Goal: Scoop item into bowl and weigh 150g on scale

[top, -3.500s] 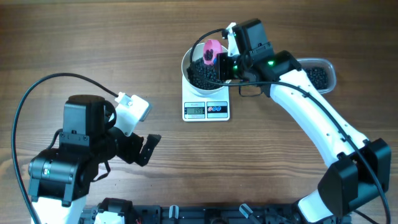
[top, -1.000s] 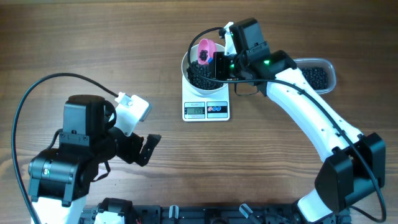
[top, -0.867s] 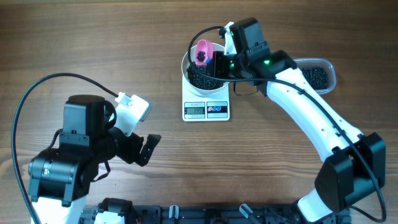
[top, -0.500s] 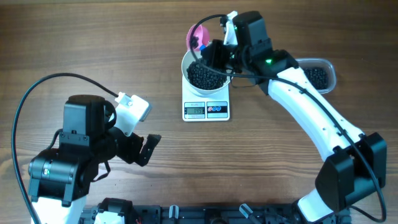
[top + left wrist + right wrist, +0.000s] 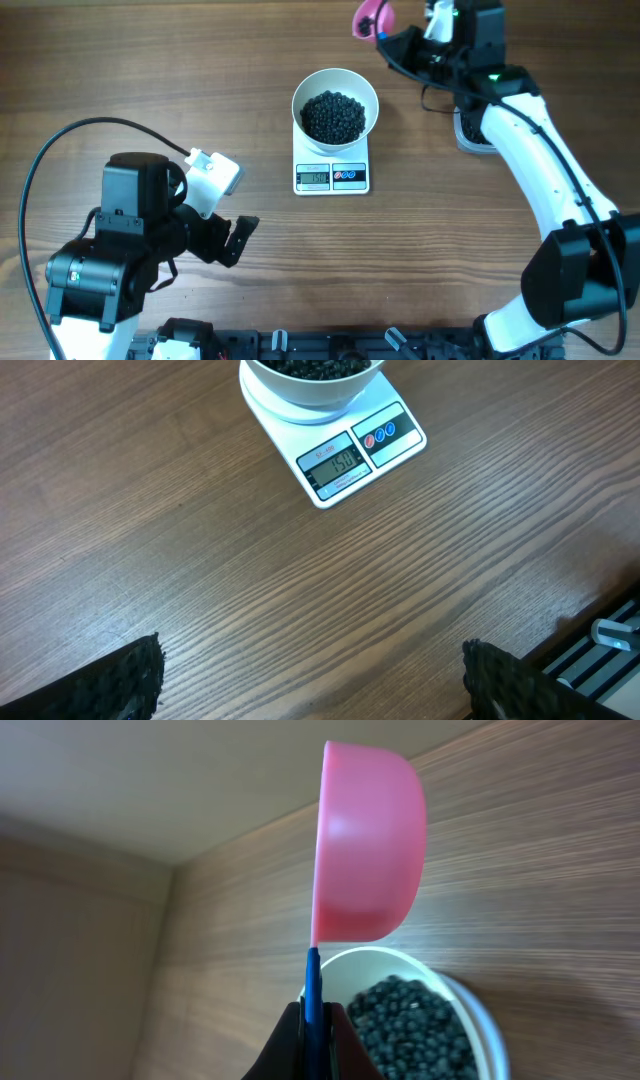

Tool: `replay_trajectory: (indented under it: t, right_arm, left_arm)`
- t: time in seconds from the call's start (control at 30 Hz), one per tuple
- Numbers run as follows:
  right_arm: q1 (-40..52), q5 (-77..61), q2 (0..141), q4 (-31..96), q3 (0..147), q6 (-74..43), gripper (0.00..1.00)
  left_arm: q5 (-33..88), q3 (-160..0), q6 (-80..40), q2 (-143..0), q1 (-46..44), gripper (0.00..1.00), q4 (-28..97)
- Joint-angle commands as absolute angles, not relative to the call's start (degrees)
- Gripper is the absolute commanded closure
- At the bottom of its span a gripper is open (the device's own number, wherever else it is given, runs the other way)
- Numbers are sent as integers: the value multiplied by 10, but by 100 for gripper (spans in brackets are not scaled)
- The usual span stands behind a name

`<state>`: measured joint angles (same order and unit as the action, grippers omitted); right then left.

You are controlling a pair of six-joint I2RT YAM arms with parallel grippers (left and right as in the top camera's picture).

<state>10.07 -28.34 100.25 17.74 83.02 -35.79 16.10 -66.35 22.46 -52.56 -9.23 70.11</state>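
The weighing looks all but done: the white bowl sits squarely on the scale at upper centre of the overhead view, with the black pellets heaped inside it; in the left wrist view the scale's display seems to read the target figure, though the digits are small; what is left, I judge, is only to confirm that reading and take the scoop, with the pellets still in it, back to the clear tub. The right gripper is clamped tight on the blue handle of the pink scoop, held up near the top edge of the overhead frame, clear of the bowl and turned on its side; a few black pellets still lie in it. The left gripper hangs at lower left with its jaws spread wide and nothing between them, well apart from the scale. The clear tub at upper right is mostly hidden under the right arm; nothing stands between scoop and bowl; a black cable loops at far left.
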Motion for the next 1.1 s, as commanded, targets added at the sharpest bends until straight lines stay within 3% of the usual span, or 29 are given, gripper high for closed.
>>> replay_trajectory:
  t: [0.0,0.37,0.6,1.07]
  right_arm:
    - [79,-299,1006,190,836,-359,96]
    - [77,-320,999,232,836,-347,96]
    - [66,-261,953,247,836,-345,96]
    - [-5,-10,867,548,835,-284,96]
  left_arm:
    - [160,-672,236,-525,-88,0,699]
    - [160,-672,236,-525,-88,0,699]
    - [160,-672,236,-525,-88,0,699]
    - [160,-672,236,-525,-88,0,699]
